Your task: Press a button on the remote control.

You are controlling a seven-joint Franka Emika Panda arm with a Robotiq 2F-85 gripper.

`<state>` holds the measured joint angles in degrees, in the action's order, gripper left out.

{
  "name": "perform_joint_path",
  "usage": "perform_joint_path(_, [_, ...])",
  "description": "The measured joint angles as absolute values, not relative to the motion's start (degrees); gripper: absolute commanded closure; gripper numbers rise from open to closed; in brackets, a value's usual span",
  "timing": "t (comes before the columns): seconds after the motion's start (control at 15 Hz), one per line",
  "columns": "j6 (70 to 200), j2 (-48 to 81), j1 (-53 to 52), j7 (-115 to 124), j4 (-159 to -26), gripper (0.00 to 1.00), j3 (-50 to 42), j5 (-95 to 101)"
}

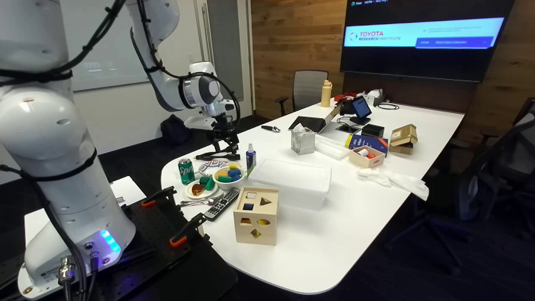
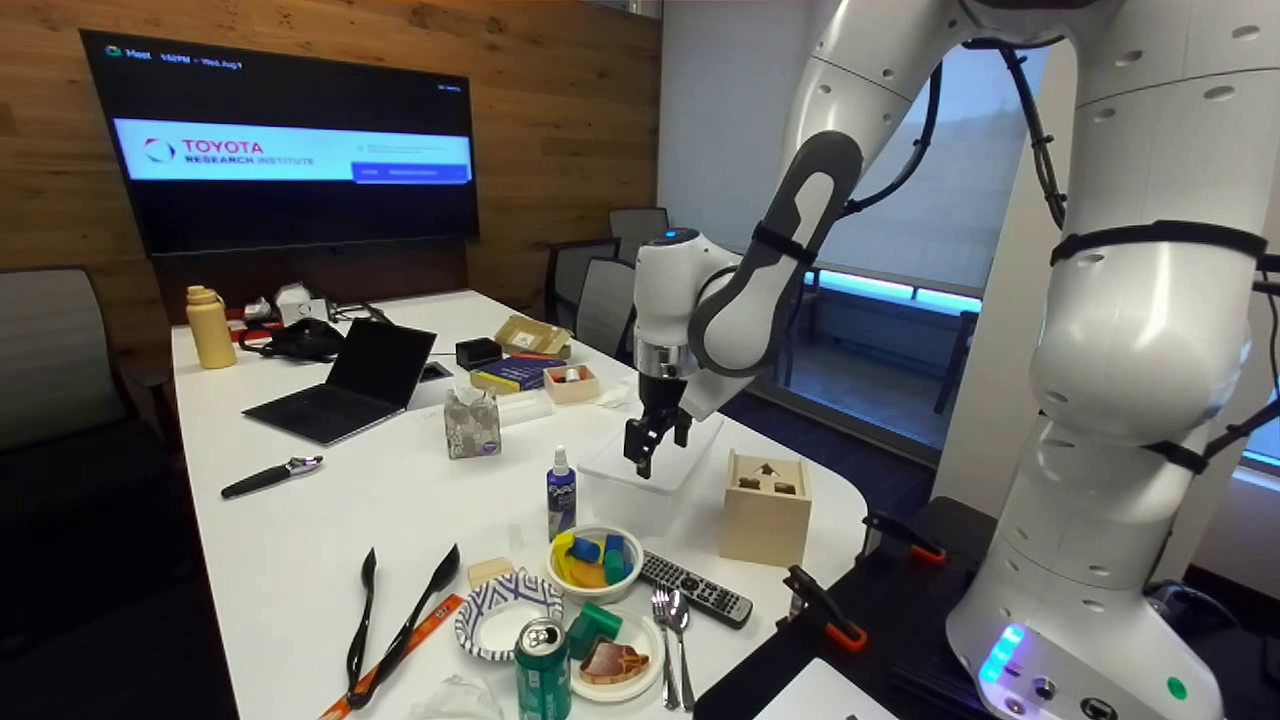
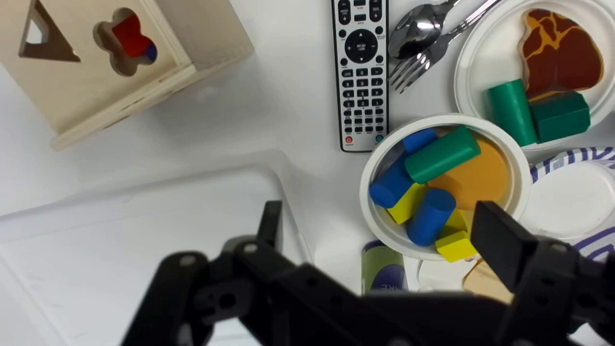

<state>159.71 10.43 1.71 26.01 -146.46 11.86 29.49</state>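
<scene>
The remote control (image 3: 362, 89) is a slim black bar with grey and black buttons, lying flat on the table. It shows in both exterior views (image 1: 222, 204) (image 2: 697, 588), between the bowl and the wooden block box. In the wrist view it lies upper middle, buttons facing up, its top end cut off by the frame edge. My gripper (image 3: 379, 211) is open, its fingers wide apart with nothing held between them. It hangs above the table, apart from the remote; it also shows in both exterior views (image 1: 225, 146) (image 2: 662, 448).
The wooden block box (image 3: 211, 43) and a spoon and fork (image 3: 423, 33) flank the remote. A white bowl of colored blocks (image 3: 367, 202) lies near its lower end. A lidded clear bin (image 2: 625, 500), a blue spray bottle (image 2: 562, 500) and a green can (image 2: 543, 675) stand nearby.
</scene>
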Motion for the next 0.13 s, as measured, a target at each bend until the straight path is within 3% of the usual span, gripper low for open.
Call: perform_joint_path(0.13, [159.71, 10.32, 1.71, 25.94, -146.46, 0.0, 11.86, 29.49])
